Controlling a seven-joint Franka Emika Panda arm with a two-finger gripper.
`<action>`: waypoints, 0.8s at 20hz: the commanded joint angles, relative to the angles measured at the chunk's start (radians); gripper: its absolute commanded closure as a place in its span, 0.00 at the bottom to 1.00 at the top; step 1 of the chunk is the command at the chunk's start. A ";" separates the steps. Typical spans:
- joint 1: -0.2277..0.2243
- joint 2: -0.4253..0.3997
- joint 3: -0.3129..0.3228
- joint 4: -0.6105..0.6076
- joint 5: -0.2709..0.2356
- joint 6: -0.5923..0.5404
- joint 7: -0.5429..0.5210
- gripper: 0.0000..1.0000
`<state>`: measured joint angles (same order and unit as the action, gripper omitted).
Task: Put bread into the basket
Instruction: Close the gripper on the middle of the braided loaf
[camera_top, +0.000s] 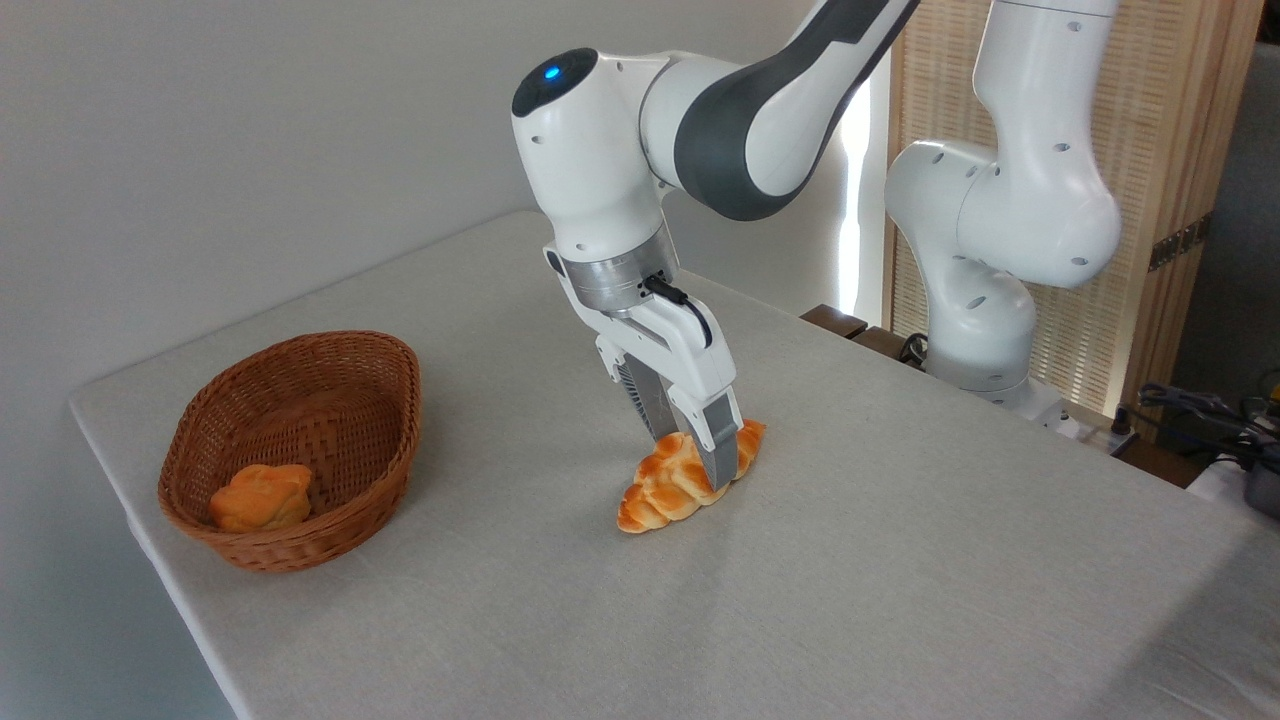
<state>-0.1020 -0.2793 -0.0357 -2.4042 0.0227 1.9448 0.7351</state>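
Observation:
The bread (655, 495), a long braided golden-orange loaf, lies on the table right of centre. My gripper (692, 462) comes down on its middle. One finger stands at the loaf's near side and the other stands against its far side, its tip hidden behind the loaf. The jaws are open around the loaf, which rests on the cloth. The basket (395, 420), oval reddish-brown wicker, stands at the left near the table's edge, well apart from the loaf.
A small lumpy orange bun (262, 497) lies inside the basket at its near end. The table's left edge runs close to the basket. The arm's white base (985, 330) stands at the back right, with cables (1200, 410) beyond it.

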 joint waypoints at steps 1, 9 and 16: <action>0.004 -0.005 -0.003 -0.018 0.022 0.020 0.058 0.45; -0.004 0.002 -0.004 -0.018 0.020 0.019 0.138 0.72; -0.039 0.000 -0.016 0.063 0.019 -0.006 0.129 0.72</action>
<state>-0.1054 -0.2786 -0.0423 -2.4069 0.0317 1.9450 0.8617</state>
